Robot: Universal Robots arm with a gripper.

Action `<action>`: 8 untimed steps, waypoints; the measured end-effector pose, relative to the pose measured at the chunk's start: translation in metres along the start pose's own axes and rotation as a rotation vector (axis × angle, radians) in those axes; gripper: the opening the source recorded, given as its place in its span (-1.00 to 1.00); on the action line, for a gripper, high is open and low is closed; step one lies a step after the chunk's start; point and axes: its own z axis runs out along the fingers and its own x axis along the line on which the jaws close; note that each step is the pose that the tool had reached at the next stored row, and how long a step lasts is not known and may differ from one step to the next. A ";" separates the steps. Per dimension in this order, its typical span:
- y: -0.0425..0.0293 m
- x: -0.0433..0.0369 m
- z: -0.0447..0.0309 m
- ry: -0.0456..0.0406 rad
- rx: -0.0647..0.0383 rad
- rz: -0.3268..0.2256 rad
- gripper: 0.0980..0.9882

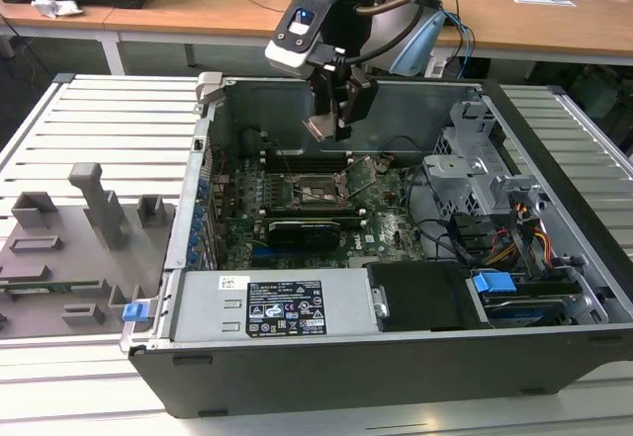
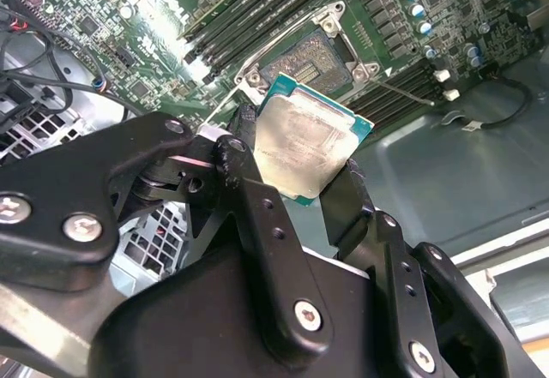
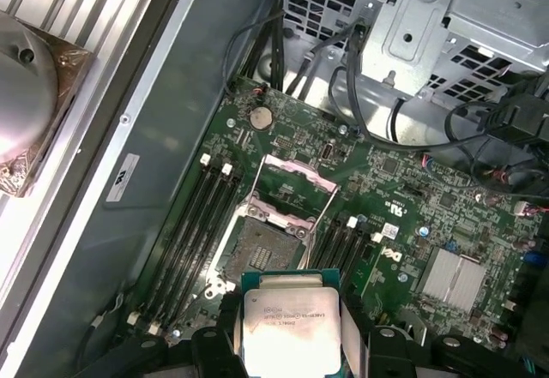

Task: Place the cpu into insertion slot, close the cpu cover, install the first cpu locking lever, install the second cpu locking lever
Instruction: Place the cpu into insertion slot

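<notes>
Exterior view, left to right: grey fixture tray (image 1: 69,248) lies on the slatted worktop (image 1: 109,110), at 9 o'clock of the open computer case (image 1: 396,377). Inside the case, the power supply (image 1: 282,307) is at 6 o'clock, with the green motherboard (image 1: 391,228) at 12 o'clock of it. Insertion slot (image 1: 318,191) is mid-board with its dark centre exposed and no chip in it. In the first wrist view the cpu cover (image 3: 300,172) stands raised off the slot, and memory slots (image 3: 193,228) flank the slot on both sides. Tool (image 1: 334,125) hangs at 12 o'clock of the slot, clear of the board. It is clenched on the cpu (image 2: 304,151): two black fingers (image 2: 249,181) pinch opposite edges, and the silvery top faces the camera in both wrist views. The cpu is held in the air, apart from the slot, not seated. Metal drive cage (image 1: 475,169) is at 3 o'clock of the board.
</notes>
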 end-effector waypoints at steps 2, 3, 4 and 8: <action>-0.0001 0.0000 0.0007 -0.0005 0.000 0.006 0.00; -0.0001 0.0000 0.0008 -0.0007 0.000 0.008 0.00; -0.0001 0.0000 0.0010 -0.0008 0.000 0.010 0.00; -0.0002 0.0000 0.0020 -0.0013 0.000 0.017 0.00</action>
